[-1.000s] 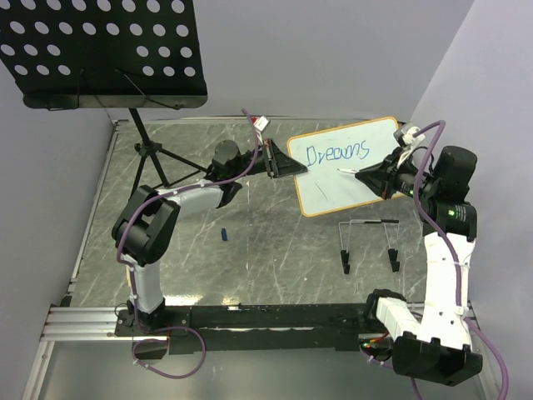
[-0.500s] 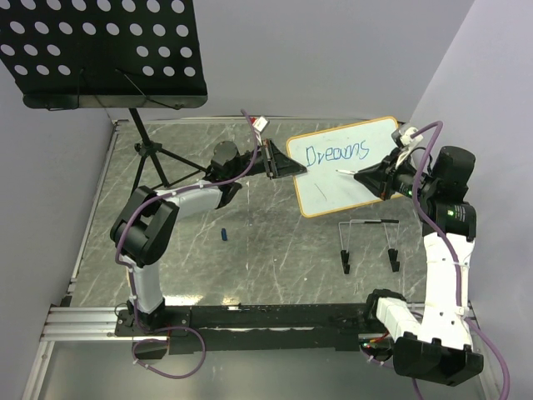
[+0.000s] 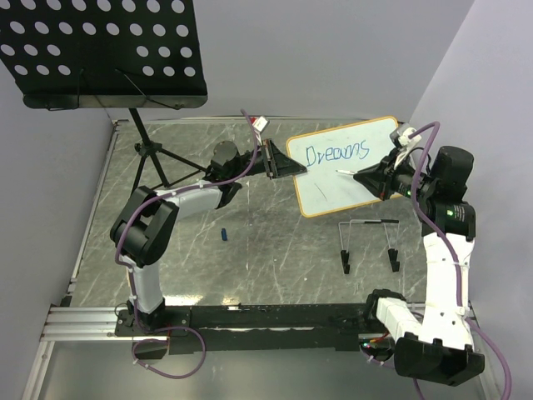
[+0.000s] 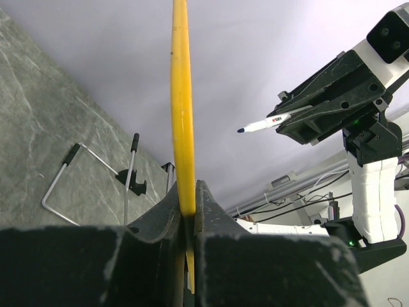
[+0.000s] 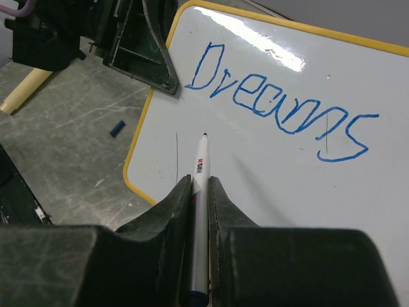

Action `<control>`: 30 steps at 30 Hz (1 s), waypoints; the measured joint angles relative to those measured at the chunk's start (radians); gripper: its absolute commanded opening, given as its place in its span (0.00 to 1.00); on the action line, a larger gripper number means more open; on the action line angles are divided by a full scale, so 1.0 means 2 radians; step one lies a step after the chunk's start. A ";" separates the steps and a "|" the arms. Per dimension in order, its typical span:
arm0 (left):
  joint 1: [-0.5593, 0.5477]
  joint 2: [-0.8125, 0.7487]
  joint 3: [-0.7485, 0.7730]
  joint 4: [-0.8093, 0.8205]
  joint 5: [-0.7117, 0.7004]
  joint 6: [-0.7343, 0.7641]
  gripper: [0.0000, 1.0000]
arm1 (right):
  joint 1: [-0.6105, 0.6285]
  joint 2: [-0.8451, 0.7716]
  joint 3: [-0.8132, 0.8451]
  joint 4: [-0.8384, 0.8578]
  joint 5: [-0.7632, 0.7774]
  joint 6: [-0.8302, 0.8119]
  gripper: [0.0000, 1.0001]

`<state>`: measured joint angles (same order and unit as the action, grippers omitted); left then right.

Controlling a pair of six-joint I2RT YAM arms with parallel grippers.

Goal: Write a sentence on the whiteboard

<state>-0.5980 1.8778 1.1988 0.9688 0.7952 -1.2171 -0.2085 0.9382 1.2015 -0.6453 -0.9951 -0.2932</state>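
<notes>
Whiteboard (image 3: pixel 333 190) is up off the table (image 3: pixel 250 250) between the arms, left gripper (image 4: pixel 188 195) pinched shut on its yellow edge. It looks light, stiff and glossy, so it might swing under pen pressure. Right gripper (image 5: pixel 199 182) is closed on the marker (image 5: pixel 200 157), tip just off the surface below "Dreams" (image 5: pixel 275 109); one corner hides behind that arm from above.

Small rectangular whiteboard (image 3: pixel 350 190): glossy white face, yellow-tan wooden frame. Blue handwritten marker word (image 3: pixel 336 153) "Dreams" in loopy script across its upper part. Slim white plastic marker (image 5: pixel 202 160) w/ dark tip & red print on barrel. Left gripper (image 4: pixel 189 211) & right gripper (image 3: pixel 366 177): matte black. Flat stone-look table top (image 3: pixel 250 267): grey-green, marbled w/ pale veins + scratches. Black perforated metal music-stand tray (image 3: pixel 108 101): rows of round holes. Small blue cap (image 3: pixel 225 236). Thin purple cable (image 3: pixel 203 353)
</notes>
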 measured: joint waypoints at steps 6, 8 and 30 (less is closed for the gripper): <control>0.000 0.000 0.000 0.000 -0.002 0.000 0.01 | 0.009 0.000 0.000 -0.005 0.008 -0.008 0.00; 0.000 -0.001 0.000 -0.001 -0.004 0.000 0.01 | 0.014 0.000 0.000 -0.007 0.010 -0.011 0.00; 0.013 -0.036 -0.044 0.021 -0.003 -0.005 0.01 | -0.049 0.010 0.063 -0.022 0.028 -0.017 0.00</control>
<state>-0.5716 1.8065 1.1114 1.0111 0.7883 -1.2270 -0.3061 0.9588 1.3277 -0.6895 -0.9382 -0.3264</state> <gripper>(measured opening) 0.088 0.188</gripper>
